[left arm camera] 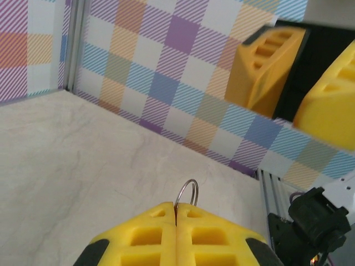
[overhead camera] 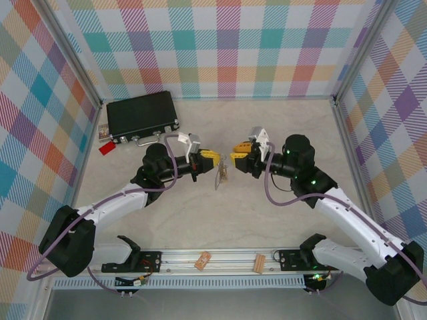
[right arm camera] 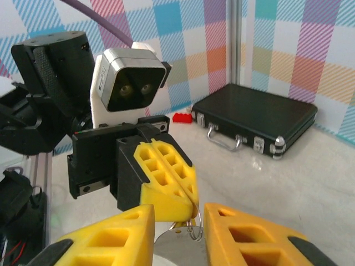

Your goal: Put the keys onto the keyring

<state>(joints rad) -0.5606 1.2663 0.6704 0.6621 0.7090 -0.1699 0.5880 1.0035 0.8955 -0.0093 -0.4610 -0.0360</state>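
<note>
My left gripper (overhead camera: 215, 158) is shut on the keyring (left arm camera: 188, 192), a thin silver wire ring that pokes out between the closed yellow fingertips. In the right wrist view the keyring (right arm camera: 194, 224) hangs under the left gripper (right arm camera: 192, 203), and a flat silver key head (right arm camera: 178, 250) dangles from it. From above, the keys (overhead camera: 221, 178) hang below the two gripper tips, over the table's middle. My right gripper (overhead camera: 235, 155) faces the left one and is open. Its fingers (right arm camera: 105, 238) stop just short of the ring and key, holding nothing.
A black case (overhead camera: 141, 117) with a silver handle lies at the back left, a small red tag (overhead camera: 106, 149) beside it. Two tan wooden clips (overhead camera: 203, 260) (overhead camera: 259, 264) rest on the front rail. Checked walls close in three sides.
</note>
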